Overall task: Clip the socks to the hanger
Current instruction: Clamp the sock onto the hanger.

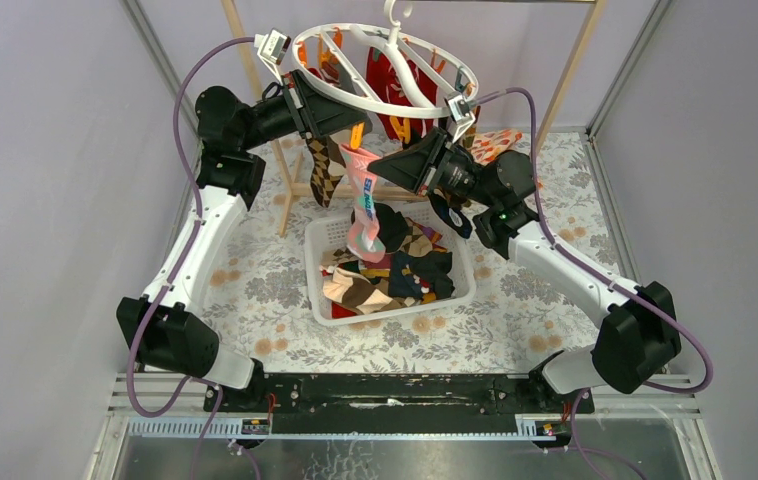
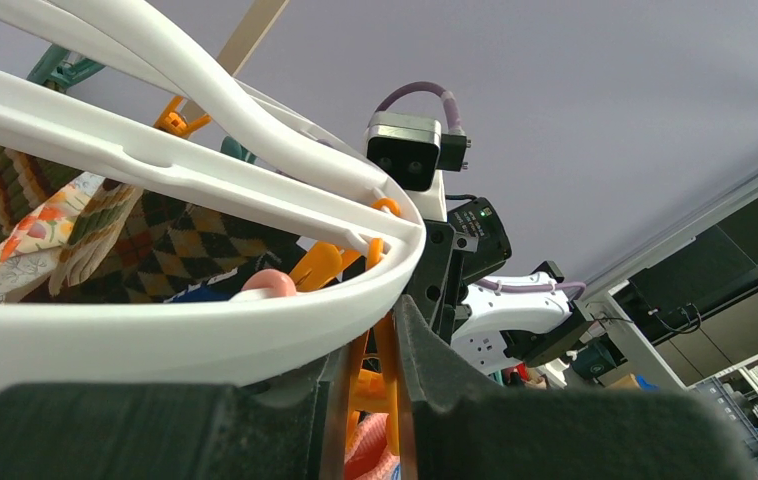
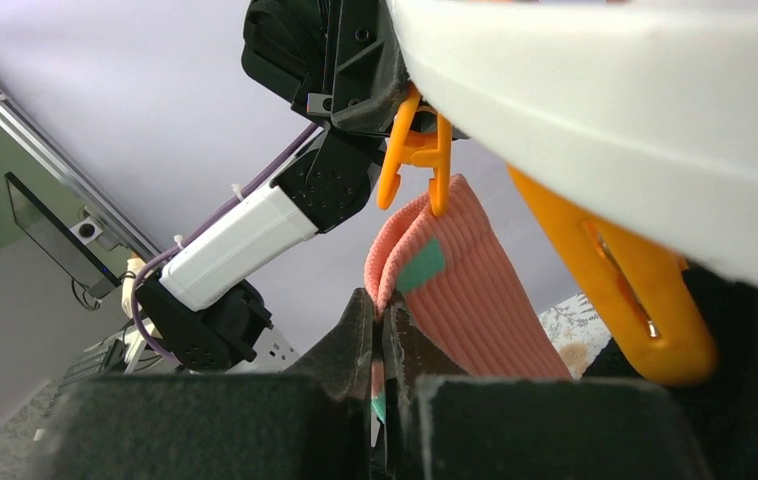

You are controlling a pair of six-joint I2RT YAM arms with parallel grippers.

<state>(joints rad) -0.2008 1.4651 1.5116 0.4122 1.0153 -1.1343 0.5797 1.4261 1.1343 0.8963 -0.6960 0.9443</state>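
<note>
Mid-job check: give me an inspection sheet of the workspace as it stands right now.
Surface: floral cloth covers the table.
Job's things: hanger hangs on the wooden rack; pink sock has its top at the orange clip; argyle sock hangs clipped; spare socks lie in the white basket.
Clutter: nothing seen.
Grippers: left gripper shut on the orange clip; right gripper shut on the pink sock.
Cables: purple cables loop off both arms; no snag visible.
Surroundings: plain grey walls.
</note>
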